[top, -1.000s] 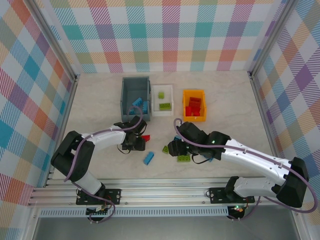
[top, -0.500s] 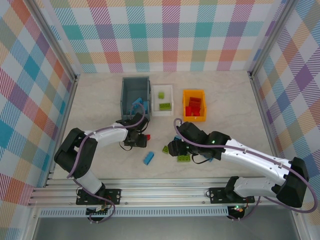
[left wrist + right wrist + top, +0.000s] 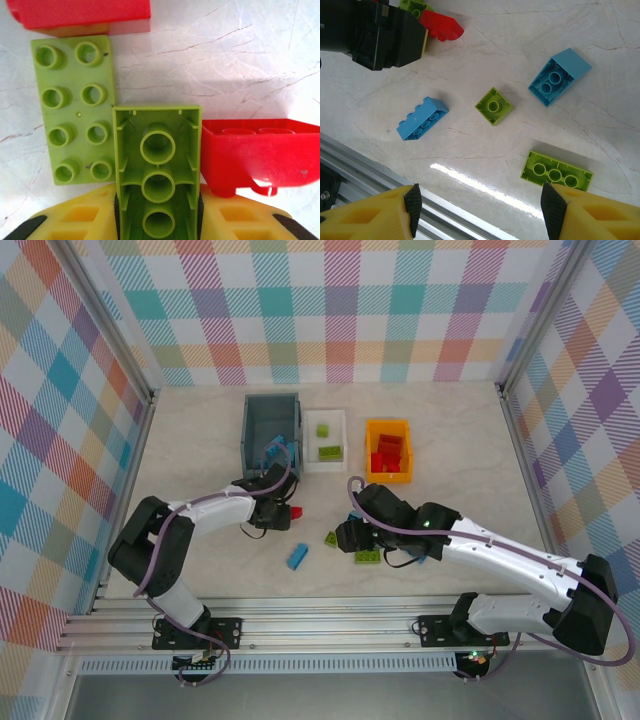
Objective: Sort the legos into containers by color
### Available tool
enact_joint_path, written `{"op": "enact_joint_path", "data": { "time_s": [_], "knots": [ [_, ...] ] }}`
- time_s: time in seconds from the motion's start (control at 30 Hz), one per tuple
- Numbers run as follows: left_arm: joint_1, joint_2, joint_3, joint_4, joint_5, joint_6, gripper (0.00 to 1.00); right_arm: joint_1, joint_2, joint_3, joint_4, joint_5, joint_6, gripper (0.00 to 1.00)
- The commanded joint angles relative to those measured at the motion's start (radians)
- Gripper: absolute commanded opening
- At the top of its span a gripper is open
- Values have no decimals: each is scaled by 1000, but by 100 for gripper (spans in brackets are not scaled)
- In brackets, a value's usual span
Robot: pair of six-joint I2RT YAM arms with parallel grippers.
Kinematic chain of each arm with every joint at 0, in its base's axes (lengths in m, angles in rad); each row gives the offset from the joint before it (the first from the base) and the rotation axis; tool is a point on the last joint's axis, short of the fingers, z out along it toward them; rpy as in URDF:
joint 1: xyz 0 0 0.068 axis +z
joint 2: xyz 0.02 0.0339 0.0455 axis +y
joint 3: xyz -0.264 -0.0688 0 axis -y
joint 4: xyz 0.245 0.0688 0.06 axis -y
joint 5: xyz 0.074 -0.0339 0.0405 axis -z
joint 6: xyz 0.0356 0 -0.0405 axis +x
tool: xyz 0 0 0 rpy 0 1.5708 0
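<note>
Marble tabletop point(image 3: 240, 60), upturned lime brick point(image 3: 157, 175) (wrist close-up)

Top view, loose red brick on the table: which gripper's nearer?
Left. The left gripper is right beside the red brick, shut on an upside-down lime brick. The right gripper, open, sits well off to its right.

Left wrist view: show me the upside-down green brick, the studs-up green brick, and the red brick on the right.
upside-down green brick point(image 3: 157, 170), left wrist view, hollow underside.
studs-up green brick point(image 3: 74, 114), left wrist view, flat top between studs.
right red brick point(image 3: 260, 160), left wrist view, facing side wall.
</note>
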Motion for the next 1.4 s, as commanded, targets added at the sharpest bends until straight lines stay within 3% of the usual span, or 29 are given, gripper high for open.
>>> {"op": "enact_joint_path", "data": {
  "time_s": [0.0, 0.27, 0.4, 0.63, 0.87, 1.07, 1.13, 1.23, 1.37],
  "knots": [
    [-8, -98, -33, -52, -26, -42, 34, 5, -27, 18, 11, 25, 14, 67],
    [-118, -343, 3, -238, -39, -172, 32, 5, -106, 23, -6, 155, 53, 65],
    [-126, -320, 142, -271, -21, -173, 32, 1, -158, 27, 29, 234, 59, 66],
    [-123, -1, 540, -303, -64, -109, 32, -55, -151, 94, 75, 267, 51, 66],
    [-77, 423, 1049, -438, -147, -105, 32, -134, -109, 151, 72, 227, 42, 66],
    [-14, 671, 1317, -498, -119, -127, 32, -177, -124, 140, 64, 195, 50, 66],
    [-2, 716, 1365, -505, -100, -126, 35, -184, -127, 131, 59, 188, 52, 66],
    [3, 762, 1431, -537, -80, -119, 53, -193, -129, 115, 58, 174, 55, 66],
    [-1, 717, 1423, -540, -64, -125, 60, -202, -127, 104, 46, 159, 58, 67]
  ]
}}
